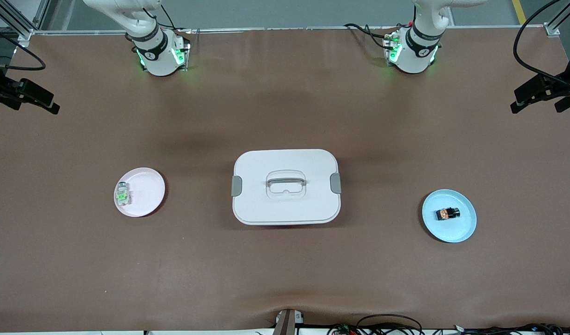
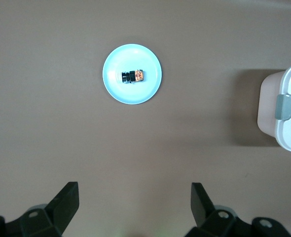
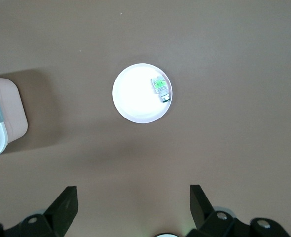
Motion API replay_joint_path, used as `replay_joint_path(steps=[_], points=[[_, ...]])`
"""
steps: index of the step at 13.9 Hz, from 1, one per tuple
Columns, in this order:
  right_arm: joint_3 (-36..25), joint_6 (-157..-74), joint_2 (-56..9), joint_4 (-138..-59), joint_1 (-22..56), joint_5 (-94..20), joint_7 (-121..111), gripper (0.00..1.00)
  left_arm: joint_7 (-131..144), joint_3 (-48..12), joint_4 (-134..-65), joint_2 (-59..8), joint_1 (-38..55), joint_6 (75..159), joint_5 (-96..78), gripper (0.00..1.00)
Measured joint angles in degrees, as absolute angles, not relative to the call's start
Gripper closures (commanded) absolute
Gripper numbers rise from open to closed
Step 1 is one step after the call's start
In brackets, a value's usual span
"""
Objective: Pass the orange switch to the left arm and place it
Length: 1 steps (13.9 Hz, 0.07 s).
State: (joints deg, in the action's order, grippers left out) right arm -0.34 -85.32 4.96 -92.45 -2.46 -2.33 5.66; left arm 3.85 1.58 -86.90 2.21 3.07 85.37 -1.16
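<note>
Step in hand: nothing is grasped yet; the pick-up of the orange switch (image 1: 447, 213) seems not to be started.
Orange switch: it is lying on the light blue plate (image 1: 466, 230), toward the left arm's end of the worktop (image 1: 285, 279), well apart from the box (image 1: 285, 204).
Box: the white container with closed lid and grey latches is placed in the middle of the worktop, between the two plates.
Pink plate (image 1: 150, 186): it is placed toward the right arm's end and carries the green-centred switch (image 1: 122, 194).
Left gripper (image 2: 134, 207): it is held high over the worktop, its fingers (image 2: 66, 200) spread open and empty; the switch is seen well apart from them.
Right gripper (image 3: 133, 207): it is held high over its own end, fingers open and empty.
Next move: probably the left gripper must be lowered over the blue plate, and the fingers closed on the small block; afterwards a path clear of the box is needed.
</note>
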Motion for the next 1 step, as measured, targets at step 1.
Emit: replay_joint_path(steps=[1], points=[[-0.31,-85.35,4.96,-92.45,-2.46,-2.34,5.67,0.00,4.71,1.11,-86.90,2.21,3.15,85.35,-1.16,0.00]])
